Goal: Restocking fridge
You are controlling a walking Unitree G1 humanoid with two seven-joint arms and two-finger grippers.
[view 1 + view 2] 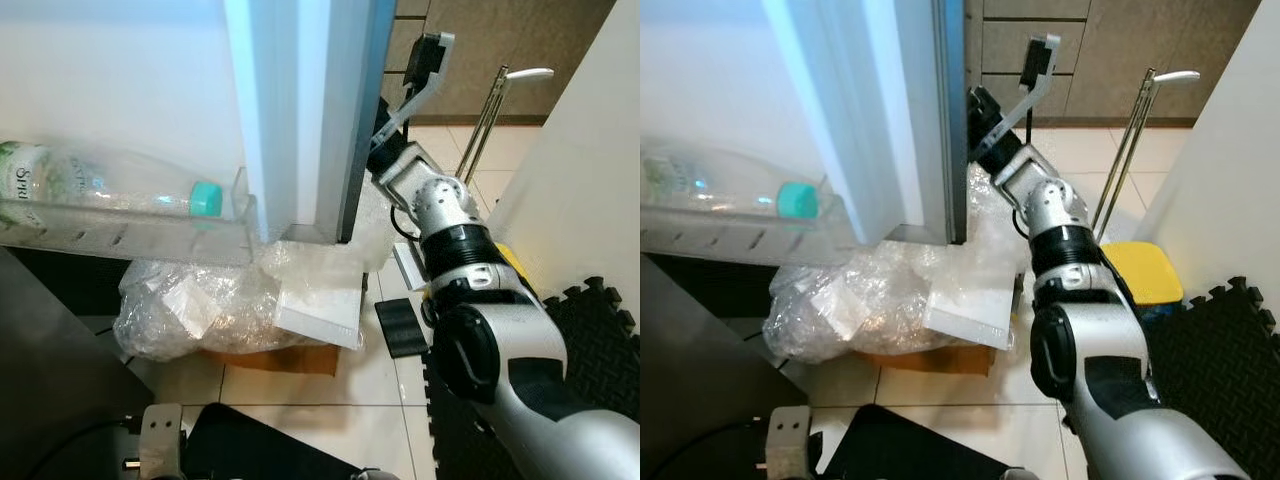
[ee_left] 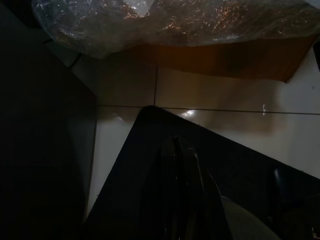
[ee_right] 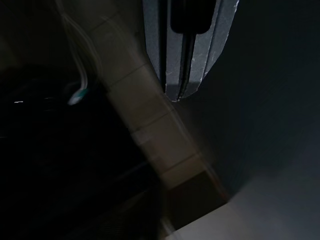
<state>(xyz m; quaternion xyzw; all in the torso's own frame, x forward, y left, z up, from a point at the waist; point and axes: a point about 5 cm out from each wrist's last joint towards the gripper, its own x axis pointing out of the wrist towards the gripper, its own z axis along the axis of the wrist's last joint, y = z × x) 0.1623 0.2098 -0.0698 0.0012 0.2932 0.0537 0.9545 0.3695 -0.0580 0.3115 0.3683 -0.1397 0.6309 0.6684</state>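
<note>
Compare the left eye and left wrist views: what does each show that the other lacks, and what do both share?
Left eye view adds the teal-capped bottle lying in the clear door shelf and the right arm at the fridge door edge. Left wrist view adds the left gripper, dark, low over the tiled floor. Shared: bubble wrap heap, brown cardboard under it, that floor.

A home kitchen: open fridge door [image 1: 300, 110], wooden cabinets [image 1: 1120, 50], tiled floor [image 1: 330, 400].
</note>
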